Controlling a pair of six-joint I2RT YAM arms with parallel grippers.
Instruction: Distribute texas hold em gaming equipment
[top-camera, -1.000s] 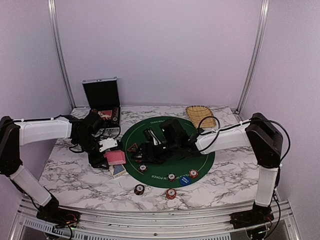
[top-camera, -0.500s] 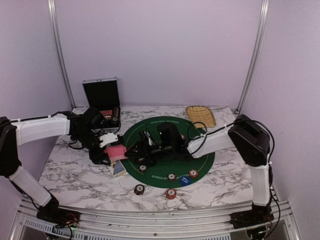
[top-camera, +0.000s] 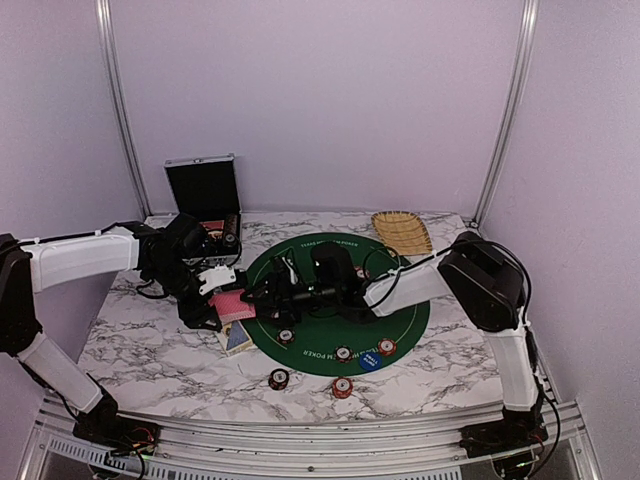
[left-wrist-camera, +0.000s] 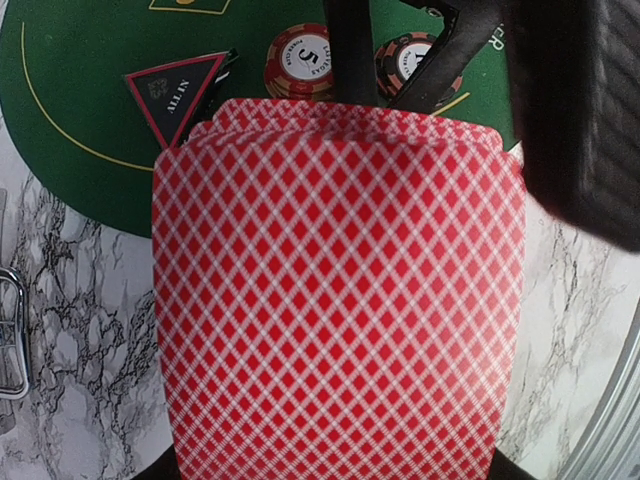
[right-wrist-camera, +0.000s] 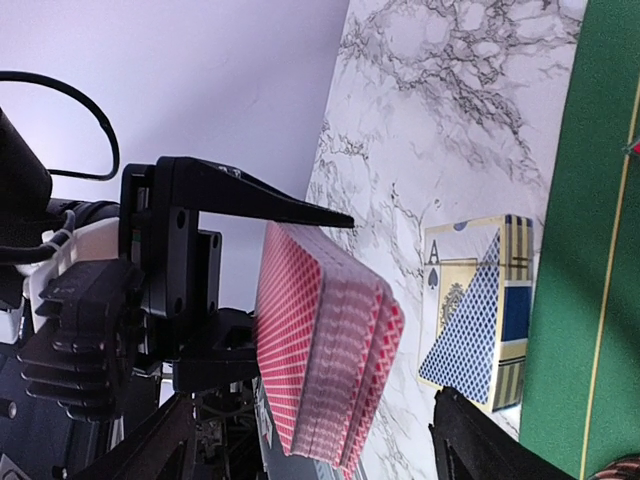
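My left pincer clamps deck of red-backed cards above table at green mat edge. My right pincer is spread wide, facing deck. Chips, triangular marker laid out (blue button too) — dealing not begun, I judge.

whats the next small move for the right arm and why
Probably ease the right gripper forward and pinch a card: its jaws are open just short of the red-backed deck, which the left gripper holds up toward it.
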